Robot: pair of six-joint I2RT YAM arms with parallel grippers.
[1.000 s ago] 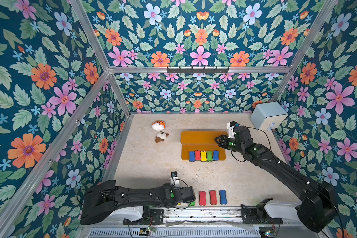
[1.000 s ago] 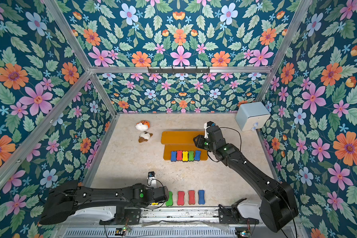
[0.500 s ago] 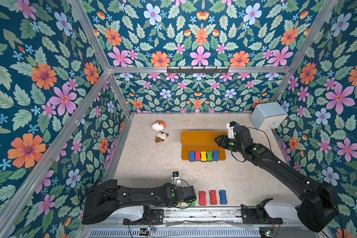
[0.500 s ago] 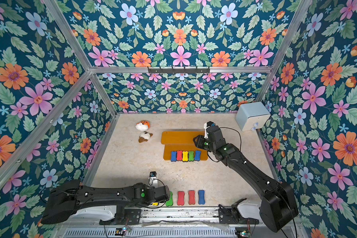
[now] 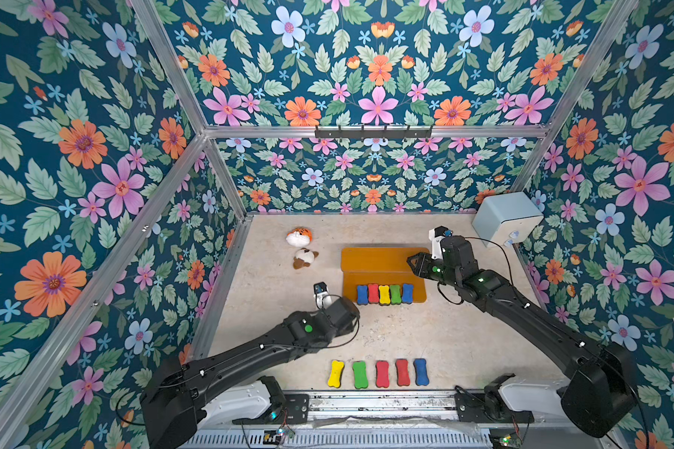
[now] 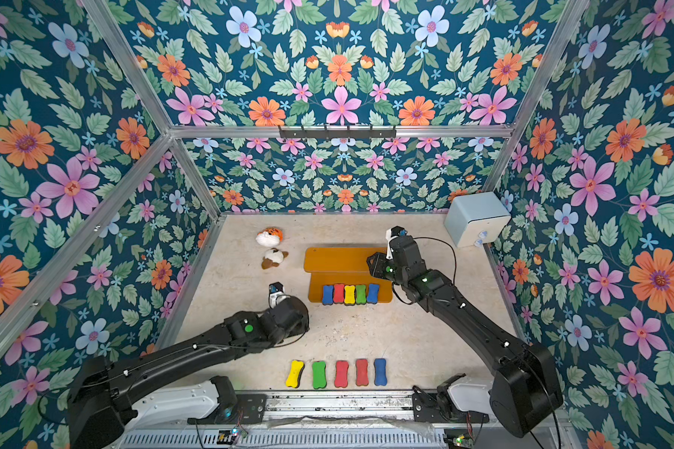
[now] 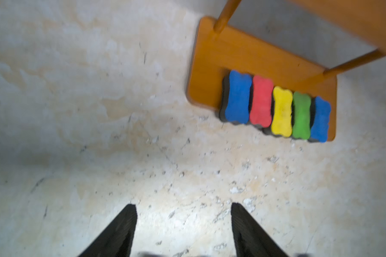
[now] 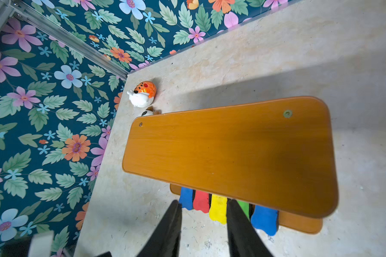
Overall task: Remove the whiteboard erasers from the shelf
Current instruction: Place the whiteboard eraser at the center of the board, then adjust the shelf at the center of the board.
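Left gripper (image 7: pixel 183 205) hung spread and empty over the tabletop (image 7: pixel 98 111), five whiteboard erasers (image 7: pixel 281 111) ahead on the shelf (image 7: pixel 210 66), lower board; right gripper (image 8: pixel 204 203), also parted and empty, hovered beside the upper board (image 8: pixel 232 155).

Dark teal floral-print walls (image 5: pixel 366 77) w/ silver aluminium frame bars (image 5: pixel 257 131); mottled beige stone-look floor (image 5: pixel 405 334); pale blue box (image 5: pixel 506 217) in corner; even light.
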